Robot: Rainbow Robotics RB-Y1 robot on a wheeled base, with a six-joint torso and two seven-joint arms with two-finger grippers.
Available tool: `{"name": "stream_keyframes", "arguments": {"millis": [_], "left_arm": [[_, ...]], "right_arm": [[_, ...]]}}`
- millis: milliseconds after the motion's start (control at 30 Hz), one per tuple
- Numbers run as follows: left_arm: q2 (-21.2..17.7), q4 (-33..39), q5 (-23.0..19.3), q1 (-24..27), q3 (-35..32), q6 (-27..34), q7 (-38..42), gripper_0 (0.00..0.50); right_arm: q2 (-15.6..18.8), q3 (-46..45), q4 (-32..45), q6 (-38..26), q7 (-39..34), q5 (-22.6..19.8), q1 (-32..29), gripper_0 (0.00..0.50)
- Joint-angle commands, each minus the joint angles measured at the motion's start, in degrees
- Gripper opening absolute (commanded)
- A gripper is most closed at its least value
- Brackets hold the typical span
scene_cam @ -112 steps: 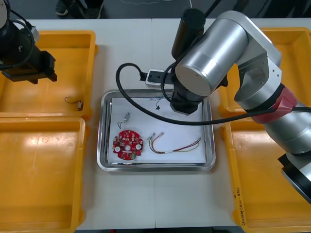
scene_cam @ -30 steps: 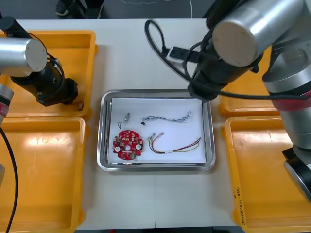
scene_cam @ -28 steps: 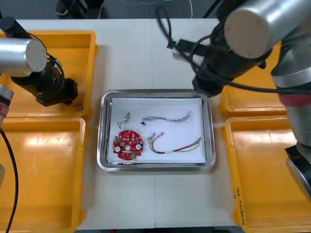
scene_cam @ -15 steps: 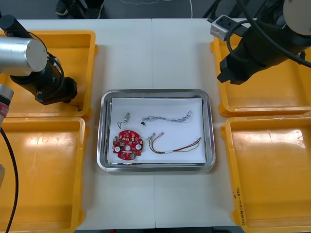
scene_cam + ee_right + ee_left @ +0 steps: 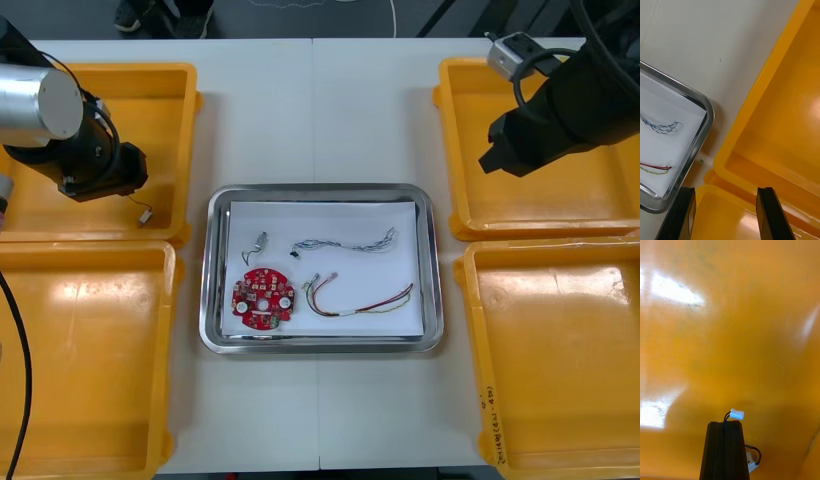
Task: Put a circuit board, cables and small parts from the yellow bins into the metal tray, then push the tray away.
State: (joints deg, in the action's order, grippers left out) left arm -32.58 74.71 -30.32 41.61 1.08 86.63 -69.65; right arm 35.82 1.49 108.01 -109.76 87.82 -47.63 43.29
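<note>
**Left fingers [image 5: 724, 450] clamped on a black cable [image 5: 736, 414]**

Pressed together over the bare floor of a left yellow bin [image 5: 150, 110], with the cable's white plug poking out just past the tips. Right fingers [image 5: 766, 212] spread apart and empty, above the right yellow bins [image 5: 763, 93], with the metal tray [image 5: 696, 150] just beside. In the tray, well apart from both pairs: red circuit board [image 5: 263, 297], blue and white cable [image 5: 345, 242], red and yellow cable [image 5: 360, 300], small metal part [image 5: 259, 242]. All on the desk [image 5: 320, 110].

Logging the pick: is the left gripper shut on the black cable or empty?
Shut on it: the left gripper, over a yellow bin, pinches the thin black cable, its white plug sticking out past the tips.
</note>
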Motion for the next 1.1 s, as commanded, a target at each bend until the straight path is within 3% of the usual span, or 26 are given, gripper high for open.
{"name": "stream_keyframes", "arguments": {"millis": [33,333,533,567,600,633,700,800,900,1100], "left_arm": [[-3.54,1.93,1.58,-0.38,-2.75,-1.55,-5.14,0.000],[-3.80,-0.53,3.86,-0.30,-4.07,-4.02,-6.72,0.000],[-3.71,-0.53,3.69,-0.38,-4.51,-4.02,-6.99,0.005],[-3.71,-0.53,3.69,-0.38,-4.42,-3.93,-6.99,0.026],[-3.71,-0.53,3.60,-0.38,-4.51,-4.02,-6.99,0.114],[-3.71,-0.53,3.51,-0.30,-4.42,-3.93,-7.08,0.163],[-3.80,-0.53,3.25,-0.38,-4.51,-3.93,-7.16,0.336],[-3.80,-0.53,2.90,-0.38,-4.42,-3.84,-7.25,0.463],[-3.71,-0.09,2.37,-0.30,-4.42,-3.58,-7.52,0.500],[-3.71,3.78,1.23,-0.38,-4.42,0.73,-8.04,0.500]], "right_arm": [[6.02,-1.84,3.69,-0.24,-2.57,-2.55,-2.77,0.465],[12.79,-6.41,6.16,-0.24,-4.50,-10.29,-10.33,0.466],[15.86,-6.59,10.64,-0.24,-13.11,-13.27,-15.34,0.467],[16.13,-6.68,11.87,-0.24,-14.70,-13.36,-16.22,0.465],[16.21,-6.68,13.10,-0.24,-16.54,-13.27,-17.27,0.468],[16.30,-6.76,13.54,-0.24,-17.33,-13.36,-17.80,0.466],[16.30,-7.03,15.65,-0.24,-20.15,-13.45,-20.17,0.467],[16.39,-7.03,17.93,-0.24,-22.87,-13.01,-22.98,0.467],[16.39,-7.03,20.04,-0.24,-25.07,-12.13,-25.62,0.467],[16.39,-7.12,22.33,-0.24,-29.37,-10.99,-29.58,0.466]]}}
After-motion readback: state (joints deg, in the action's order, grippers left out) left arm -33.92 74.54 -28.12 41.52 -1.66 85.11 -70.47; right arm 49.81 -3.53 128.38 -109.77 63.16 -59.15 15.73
